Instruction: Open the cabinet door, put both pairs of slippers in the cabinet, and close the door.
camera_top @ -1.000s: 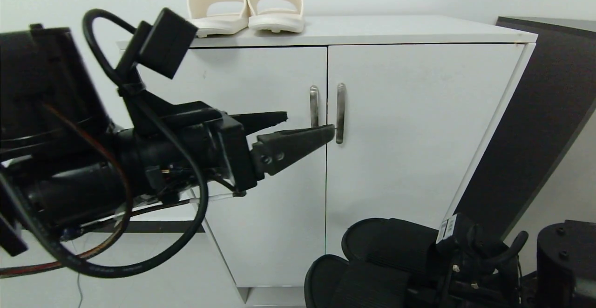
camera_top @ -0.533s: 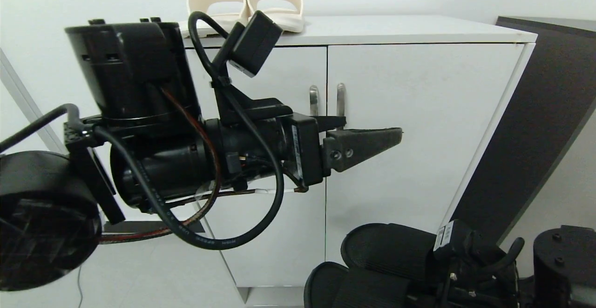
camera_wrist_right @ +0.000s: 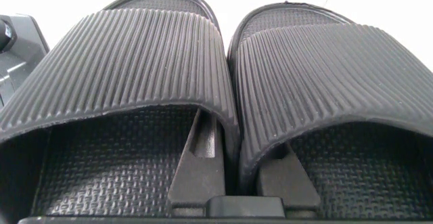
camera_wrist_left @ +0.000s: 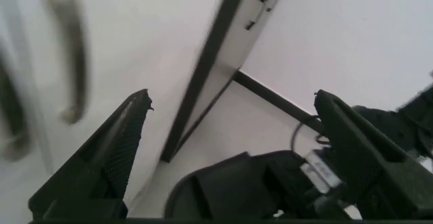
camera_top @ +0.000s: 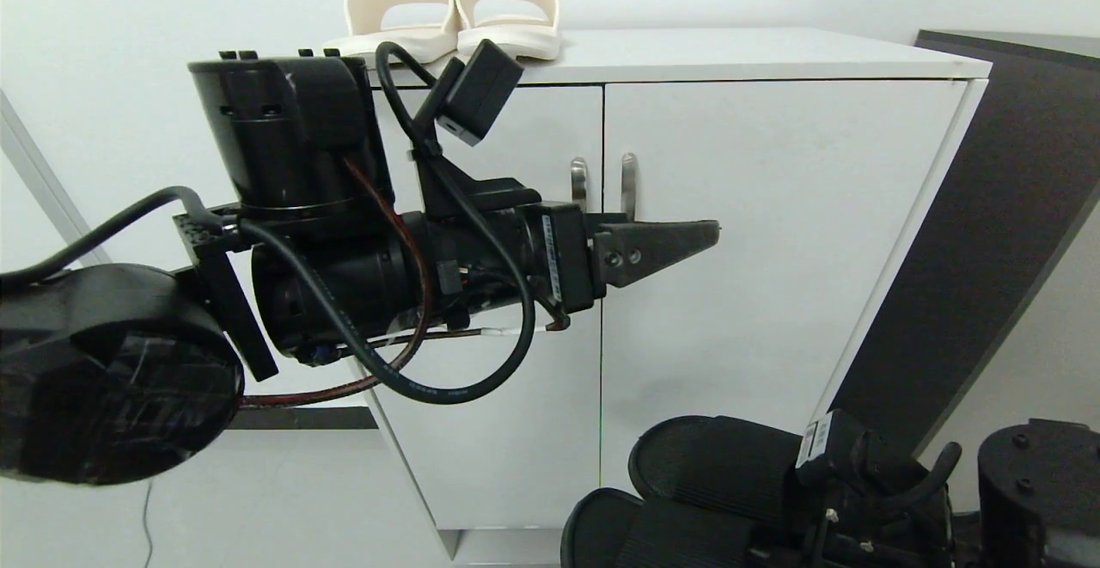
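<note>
While both cabinet (camera_top: 773, 293) doors sit shut, we see the left gripper (camera_wrist_left: 233, 99) level with the door handles (camera_top: 629, 181), just in front of the doors, jaws spread wide with nothing between them; contact with the handles we can't tell. The right gripper (camera_wrist_right: 238, 139) is low by the cabinet's foot, one finger (camera_wrist_right: 199, 163) inside each of the black slippers (camera_top: 687, 465), clamping their inner walls together. The cream slippers (camera_top: 455, 18) sit side by side on the cabinet top, toward its left end.

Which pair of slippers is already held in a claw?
The black ribbed pair, low in front of the cabinet, clamped in the right claw. The cream pair sits untouched on the cabinet top.
</note>
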Tool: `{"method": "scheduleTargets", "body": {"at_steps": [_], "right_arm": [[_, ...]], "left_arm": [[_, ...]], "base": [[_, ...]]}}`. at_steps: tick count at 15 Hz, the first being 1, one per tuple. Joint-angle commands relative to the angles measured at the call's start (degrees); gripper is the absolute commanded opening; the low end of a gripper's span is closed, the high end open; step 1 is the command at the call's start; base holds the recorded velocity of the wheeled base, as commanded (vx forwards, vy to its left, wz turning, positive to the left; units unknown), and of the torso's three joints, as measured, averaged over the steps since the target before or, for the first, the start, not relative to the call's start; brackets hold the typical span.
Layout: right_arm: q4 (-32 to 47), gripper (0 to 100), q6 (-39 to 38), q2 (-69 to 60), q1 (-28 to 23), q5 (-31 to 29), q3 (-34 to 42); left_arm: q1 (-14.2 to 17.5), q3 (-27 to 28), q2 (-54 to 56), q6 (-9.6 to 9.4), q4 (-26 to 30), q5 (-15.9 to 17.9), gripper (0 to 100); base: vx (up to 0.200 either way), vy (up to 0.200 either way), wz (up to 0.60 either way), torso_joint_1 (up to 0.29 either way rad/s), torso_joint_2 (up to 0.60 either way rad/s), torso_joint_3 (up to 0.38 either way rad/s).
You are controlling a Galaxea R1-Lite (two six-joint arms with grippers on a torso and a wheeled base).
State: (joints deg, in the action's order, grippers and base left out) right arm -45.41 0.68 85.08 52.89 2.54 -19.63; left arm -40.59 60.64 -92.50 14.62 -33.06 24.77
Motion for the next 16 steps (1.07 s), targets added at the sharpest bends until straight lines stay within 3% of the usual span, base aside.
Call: {"method": "scheduleTargets", "body": {"at_steps": [1, 8, 11, 16], "right_arm": [[0.0, 0, 0.0, 0.2, 0.0, 0.0, -0.1], [-0.1, 0, 0.0, 0.5, 0.0, 0.0, 0.0], [-0.1, 0, 0.0, 0.5, 0.0, 0.0, 0.3], [-0.2, 0, 0.0, 0.4, 0.4, 0.1, 0.3]], "left_arm": [[1.0, 0.4, -0.2, 0.06, 0.1, -0.3, 100], [1.1, 5.6, -6.0, 0.32, 0.2, -4.6, 100], [1.1, 6.2, -7.1, 0.50, 0.2, -4.6, 100], [1.4, 6.6, -7.1, 2.52, 0.0, -4.6, 100]], "base": [[0.000, 0.000, 0.00, 0.000, 0.00, 0.000], [0.000, 0.000, 0.00, 0.000, 0.00, 0.000], [0.000, 0.000, 0.00, 0.000, 0.00, 0.000], [0.000, 0.000, 0.00, 0.000, 0.00, 0.000]]}}
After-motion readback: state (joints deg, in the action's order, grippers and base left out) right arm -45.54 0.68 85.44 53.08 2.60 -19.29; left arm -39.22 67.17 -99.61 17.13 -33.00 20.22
